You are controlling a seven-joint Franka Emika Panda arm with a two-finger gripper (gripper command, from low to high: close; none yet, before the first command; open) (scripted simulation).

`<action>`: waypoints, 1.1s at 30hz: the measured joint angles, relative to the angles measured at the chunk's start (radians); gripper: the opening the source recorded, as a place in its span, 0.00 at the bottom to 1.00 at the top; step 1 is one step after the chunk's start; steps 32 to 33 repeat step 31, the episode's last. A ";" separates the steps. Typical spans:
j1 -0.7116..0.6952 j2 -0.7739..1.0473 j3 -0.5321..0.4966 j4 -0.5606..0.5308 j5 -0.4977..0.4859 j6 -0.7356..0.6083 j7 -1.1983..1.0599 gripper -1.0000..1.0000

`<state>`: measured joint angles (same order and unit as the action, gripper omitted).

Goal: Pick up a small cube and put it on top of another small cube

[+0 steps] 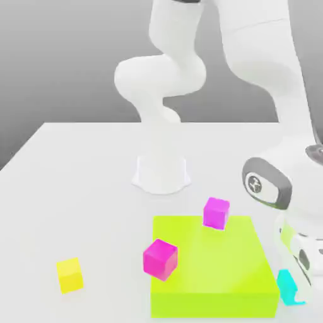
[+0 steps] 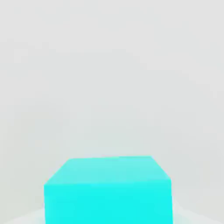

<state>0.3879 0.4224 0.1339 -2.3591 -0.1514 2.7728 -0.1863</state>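
Lime-green flat block (image 1: 211, 258) lies nearest, the white gripper (image 1: 295, 289) beside it at the exterior view's right, clamped on the small plain cyan cube (image 1: 287, 287), with 1 small yellow cube (image 1: 70, 276) well apart.

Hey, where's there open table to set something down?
Open: the table between the yellow cube and the robot's base. Crowded: the green block, with magenta cubes around, and the cyan cube by the gripper.

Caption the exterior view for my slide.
A white robot arm reaches down to a cyan cube beside a lime-green block, with two magenta cubes and a yellow cube nearby.
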 joint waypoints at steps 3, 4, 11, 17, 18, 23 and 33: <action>-0.018 -0.091 0.020 -0.019 0.036 -0.071 -0.014 0.00; -0.021 -0.094 0.013 -0.018 0.048 -0.075 0.009 0.00; -0.161 -0.193 -0.160 -0.064 0.059 -0.082 0.081 0.00; -0.315 -0.281 -0.306 -0.144 0.102 -0.101 0.083 0.00; -0.345 -0.295 -0.331 -0.163 0.119 -0.107 0.077 0.00; -0.515 -0.325 -0.429 -0.227 0.209 -0.094 0.032 0.00; -0.566 -0.178 -0.364 -0.220 0.324 0.038 -0.050 1.00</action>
